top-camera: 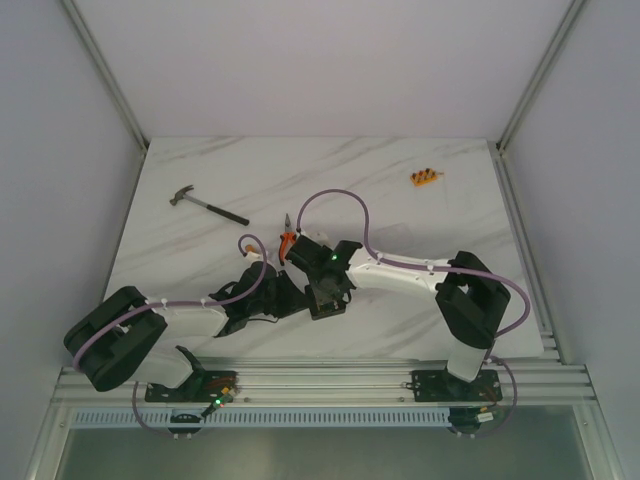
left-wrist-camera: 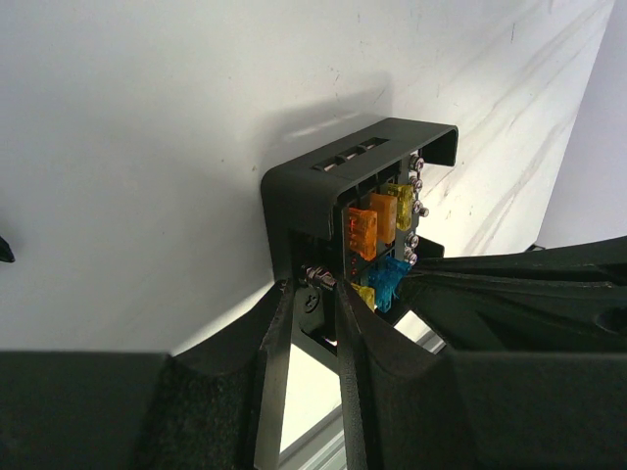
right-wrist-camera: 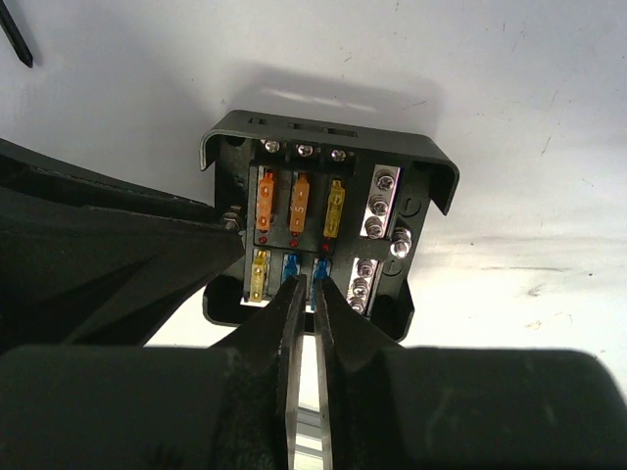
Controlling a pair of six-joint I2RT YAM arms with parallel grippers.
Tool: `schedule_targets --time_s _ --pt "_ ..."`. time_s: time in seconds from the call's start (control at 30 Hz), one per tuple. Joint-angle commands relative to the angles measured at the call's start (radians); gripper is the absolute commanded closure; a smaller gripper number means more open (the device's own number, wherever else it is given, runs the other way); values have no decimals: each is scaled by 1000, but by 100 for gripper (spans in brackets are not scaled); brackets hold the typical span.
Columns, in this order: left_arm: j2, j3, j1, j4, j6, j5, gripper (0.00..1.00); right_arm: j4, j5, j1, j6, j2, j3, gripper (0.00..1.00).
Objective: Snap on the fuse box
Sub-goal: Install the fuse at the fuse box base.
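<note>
The fuse box (left-wrist-camera: 323, 186) is a black square box with orange, yellow and blue fuses in rows. It shows from above in the right wrist view (right-wrist-camera: 421, 157). No clear lid shows on it. My left gripper (left-wrist-camera: 313, 289) is part open around a tab at the box's side edge, next to a screw. My right gripper (right-wrist-camera: 309, 282) is nearly closed, its fingertips at a blue fuse inside the box. In the top view both grippers, left (top-camera: 288, 293) and right (top-camera: 322, 296), meet at the table's middle and hide the box.
Orange-handled pliers (top-camera: 288, 240) lie just behind the grippers. A hammer (top-camera: 207, 205) lies at the back left. A small orange strip of fuses (top-camera: 425, 178) lies at the back right. The aluminium rail (top-camera: 320, 385) runs along the near edge.
</note>
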State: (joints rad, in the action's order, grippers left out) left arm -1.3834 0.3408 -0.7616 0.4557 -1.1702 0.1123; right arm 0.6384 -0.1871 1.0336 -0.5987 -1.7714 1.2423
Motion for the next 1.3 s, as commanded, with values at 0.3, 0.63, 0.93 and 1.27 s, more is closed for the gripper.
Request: schedule_targets --time_s 0.3,0.63,0.93,1.27 --pt "-20 -6 -5 -49 -2 2 68 74 29 -7 8 -113 -38 100" --pt "-21 -9 -5 -46 0 3 68 35 58 -23 45 -265 -121 100" --pt "-20 -13 -5 -46 -4 -6 68 15 19 -7 70 -77 -66 100" --pt "-16 -15 -5 -47 -5 -17 68 7 30 -8 38 88 -54 91"
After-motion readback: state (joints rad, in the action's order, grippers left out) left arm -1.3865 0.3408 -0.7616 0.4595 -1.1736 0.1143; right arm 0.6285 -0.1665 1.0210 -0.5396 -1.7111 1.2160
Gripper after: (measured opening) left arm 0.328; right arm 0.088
